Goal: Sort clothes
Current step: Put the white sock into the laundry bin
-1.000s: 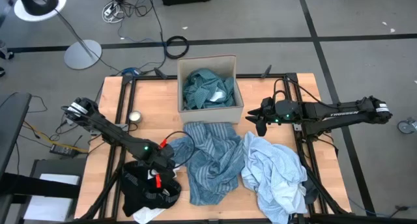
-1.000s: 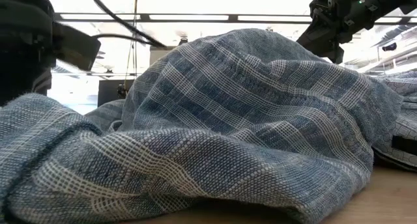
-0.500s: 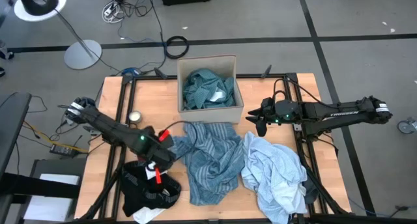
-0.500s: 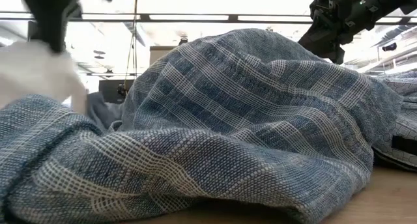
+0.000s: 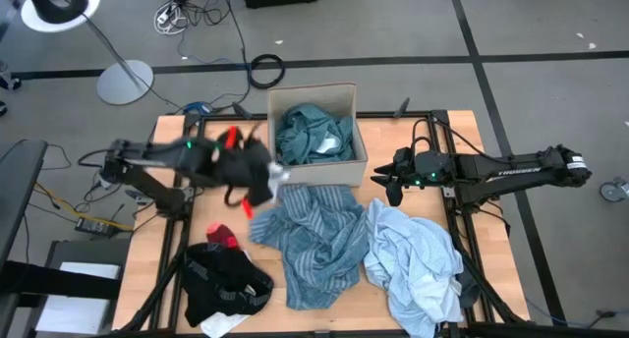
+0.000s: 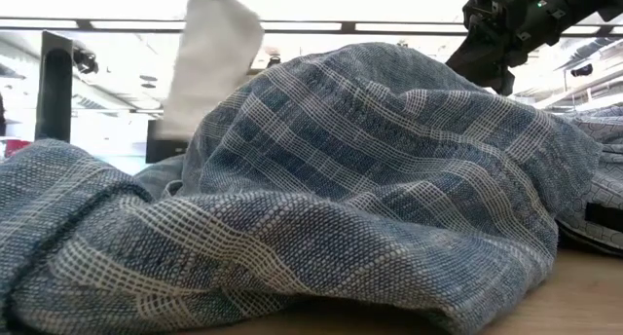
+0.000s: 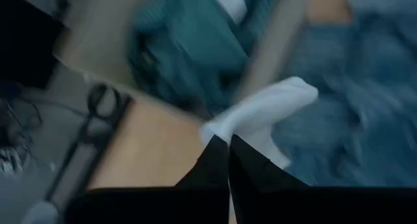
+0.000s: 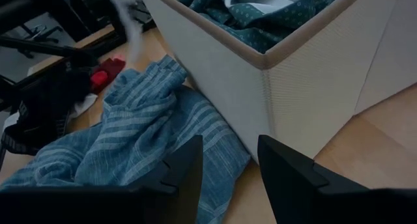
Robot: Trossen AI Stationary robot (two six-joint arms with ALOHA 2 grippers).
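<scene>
The left gripper [image 7: 228, 140] is blurry from above, but its wrist view shows the two fingers pinched tight on a white sock [image 7: 260, 116]. It hangs in the air at about nine o'clock from the cardboard box [image 5: 349, 167]. The sock's lower end is in view. Inside the box lies a teal top [image 5: 310, 132]. The blue striped shirt [image 5: 314, 235] fills the table's middle and blocks most of the low view. The pale blue shirt [image 5: 413, 254] lies at its three o'clock. At seven o'clock sit a black piece [image 5: 226, 284] and a red sock [image 5: 222, 236], partly hidden. The right gripper [image 8: 228, 160] waits near the box, fingers apart and holding nothing.
</scene>
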